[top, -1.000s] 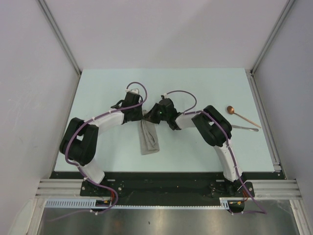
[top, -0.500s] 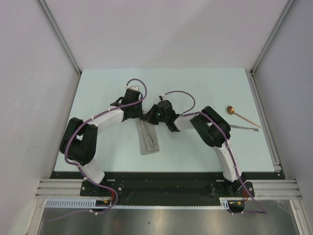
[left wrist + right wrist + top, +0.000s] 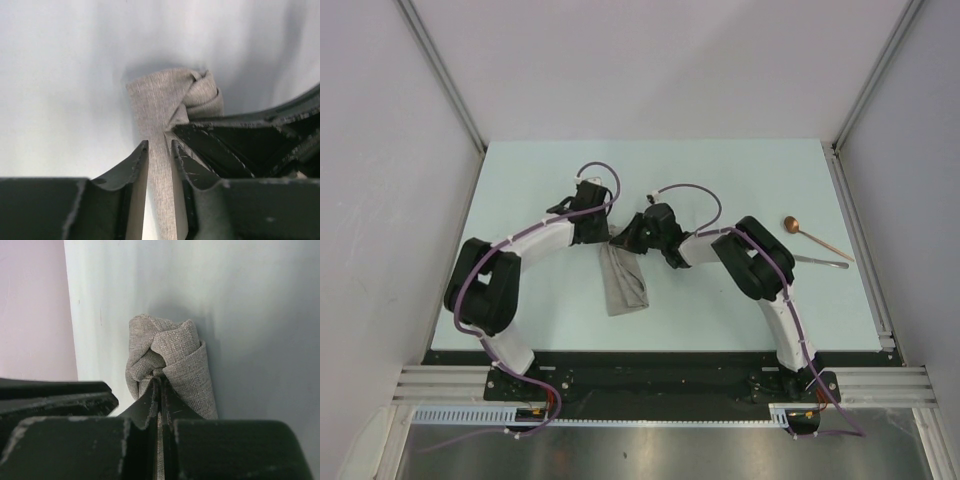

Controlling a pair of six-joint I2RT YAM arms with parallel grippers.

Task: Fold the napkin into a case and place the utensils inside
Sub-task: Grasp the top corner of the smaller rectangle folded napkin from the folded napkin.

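The napkin, folded into a narrow strip, lay in the middle of the worktop, between the two arms. At its far end the right fingers were pressed together on a bunched fold of the cloth. The left fingers stood a little apart above the strip. The copper spoon and the thin silvery piece lay well apart from the napkin, on the right side.

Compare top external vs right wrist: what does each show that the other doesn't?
Top external only: the copper spoon and silvery utensil lying at the right side of the table, apart from the napkin, which lies as a long folded strip. Right wrist only: the right gripper pinched shut on a bunched fold of the cloth. Both: the grey-beige napkin on the pale table.
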